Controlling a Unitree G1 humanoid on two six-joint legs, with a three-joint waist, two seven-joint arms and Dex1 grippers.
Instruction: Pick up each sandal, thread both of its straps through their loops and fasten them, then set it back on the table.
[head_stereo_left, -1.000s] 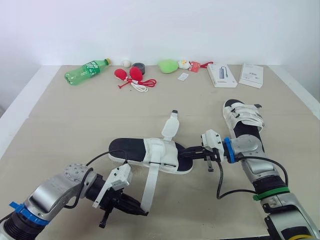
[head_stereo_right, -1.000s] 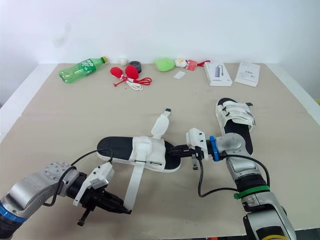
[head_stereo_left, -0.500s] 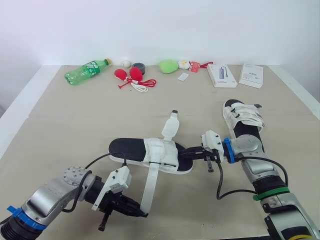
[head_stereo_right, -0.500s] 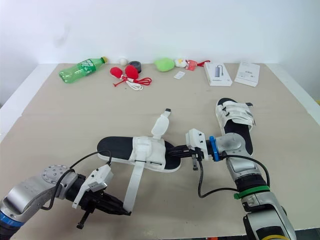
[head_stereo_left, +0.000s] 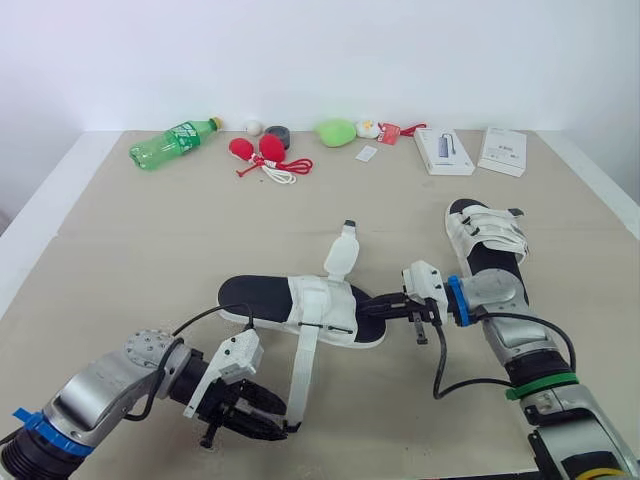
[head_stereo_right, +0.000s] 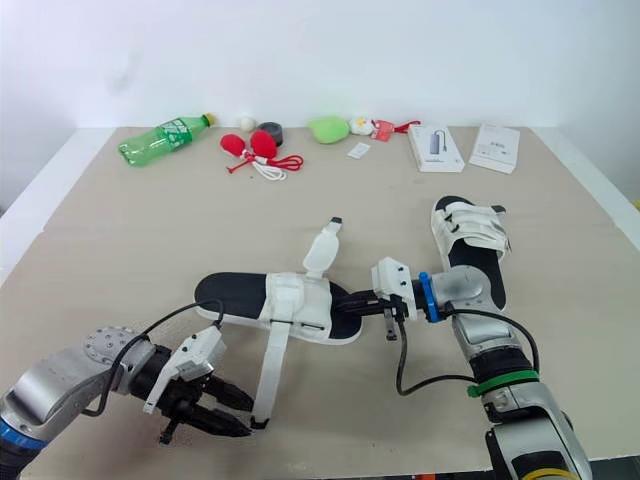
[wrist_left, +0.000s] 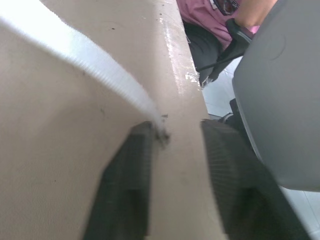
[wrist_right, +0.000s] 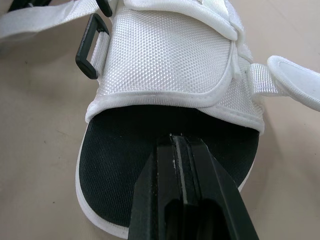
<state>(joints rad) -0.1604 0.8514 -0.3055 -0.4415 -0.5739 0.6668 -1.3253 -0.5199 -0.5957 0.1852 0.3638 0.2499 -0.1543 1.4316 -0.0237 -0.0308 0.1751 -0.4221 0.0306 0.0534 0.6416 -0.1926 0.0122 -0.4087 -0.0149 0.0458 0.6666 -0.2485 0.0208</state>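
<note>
- The tabletop (head_stereo_left: 150, 240) carried both sandals.
- The unfastened sandal (head_stereo_left: 320, 305) lay at its middle, one end partly hidden under the right claw (head_stereo_left: 368, 306), which was clenched, fingers pressed together on the black insole.
- The strapped sandal (head_stereo_left: 487, 240) lay to the right, its near end hidden behind the right arm.
- The left claw (head_stereo_left: 272, 420) stood released, straddling the long strap (head_stereo_left: 303, 370) tip; whether they touched was unclear.
</note>
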